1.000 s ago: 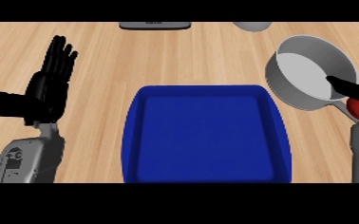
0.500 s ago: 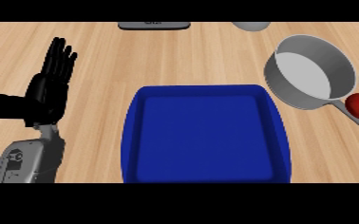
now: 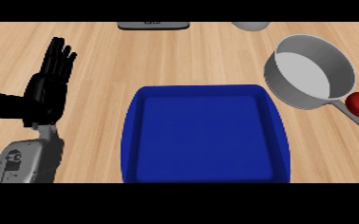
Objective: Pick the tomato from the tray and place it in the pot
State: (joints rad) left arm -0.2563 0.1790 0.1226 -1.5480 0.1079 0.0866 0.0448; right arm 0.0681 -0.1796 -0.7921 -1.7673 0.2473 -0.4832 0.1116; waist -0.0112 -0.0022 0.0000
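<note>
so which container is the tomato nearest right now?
The grey pot: the tomato sits beside its handle at the right edge, outside it. The blue tray lies farther left.

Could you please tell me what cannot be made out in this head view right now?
- Right hand: outside the head view, so its state is unknown.
- Tomato: cut by the right edge beside the pot; whether anything holds it is hidden.
- Dark object and grey object: cut by the top edge, unidentifiable.

dark flat device (image 3: 154, 25): counter's far edge, partly cut off | grey round object (image 3: 251, 25): far edge, right of device
</note>
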